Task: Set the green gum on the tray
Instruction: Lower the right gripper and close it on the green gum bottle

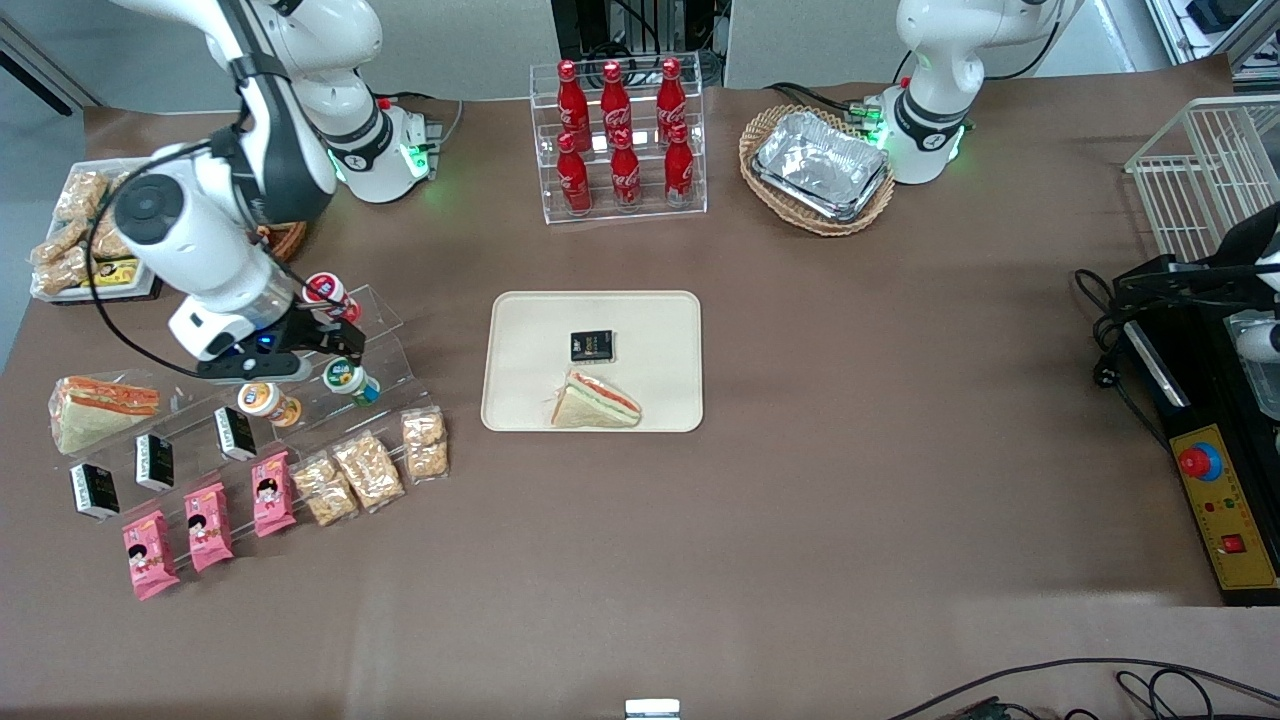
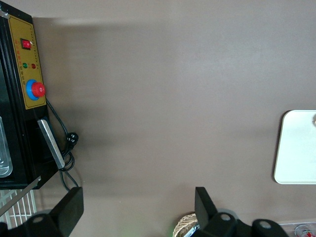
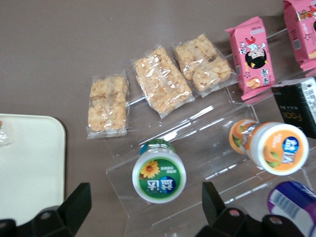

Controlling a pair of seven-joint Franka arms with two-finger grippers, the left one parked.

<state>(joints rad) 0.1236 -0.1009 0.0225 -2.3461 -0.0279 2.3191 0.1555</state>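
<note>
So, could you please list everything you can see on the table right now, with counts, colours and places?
green gum: 1, white with green lid, on the clear stepped rack
orange-lidded bottle: 1, beside the green gum
blue-lidded bottle: 1, beside the orange-lidded one
tray: 1, cream, mid-table
sandwich: 1, on the tray
black packet: 1, on the tray
cola bottles: 6, red, in a clear stand
foil trays: silver, in a wicker basket
pink packs: 3, near the rack
crisp snack bags: 3, beside the pink packs
gripper: open, over the green gum
</note>
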